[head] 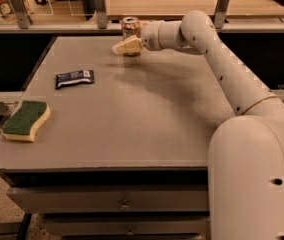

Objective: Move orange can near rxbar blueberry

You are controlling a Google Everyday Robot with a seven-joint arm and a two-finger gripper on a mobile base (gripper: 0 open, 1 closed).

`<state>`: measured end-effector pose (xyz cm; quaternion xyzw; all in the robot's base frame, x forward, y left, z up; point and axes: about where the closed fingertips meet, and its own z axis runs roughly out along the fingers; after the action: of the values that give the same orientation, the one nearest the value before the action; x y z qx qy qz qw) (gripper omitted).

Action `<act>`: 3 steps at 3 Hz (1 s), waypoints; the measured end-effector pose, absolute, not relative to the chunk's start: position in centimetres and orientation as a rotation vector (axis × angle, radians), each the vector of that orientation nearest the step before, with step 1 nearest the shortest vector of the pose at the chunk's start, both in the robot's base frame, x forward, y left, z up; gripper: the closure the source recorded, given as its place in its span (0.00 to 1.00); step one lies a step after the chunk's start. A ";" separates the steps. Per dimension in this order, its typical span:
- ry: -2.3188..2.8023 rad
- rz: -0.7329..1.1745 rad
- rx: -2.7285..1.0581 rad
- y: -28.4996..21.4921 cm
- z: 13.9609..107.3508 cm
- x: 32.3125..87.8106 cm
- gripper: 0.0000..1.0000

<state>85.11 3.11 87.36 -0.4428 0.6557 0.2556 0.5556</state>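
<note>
At the table's (147,124) far edge, the gripper (127,43) is placed against the can (129,26), ready for carrying to the snack bar (74,78); whether it is gripped cannot be told.

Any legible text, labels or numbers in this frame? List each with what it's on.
No text can be quoted; nothing is legible.
rxbar blueberry: white lettering on the dark wrapper, too blurred to read.
orange can: pale marks only, no readable label. The gripper is right in front of it, near the table's far edge.
sponge: no text.
</note>
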 end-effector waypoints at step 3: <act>1.471 0.715 -1.086 6.4 89.1 85.2 0.87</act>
<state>85.17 6.38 89.09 -0.4599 0.6228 0.3029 0.5558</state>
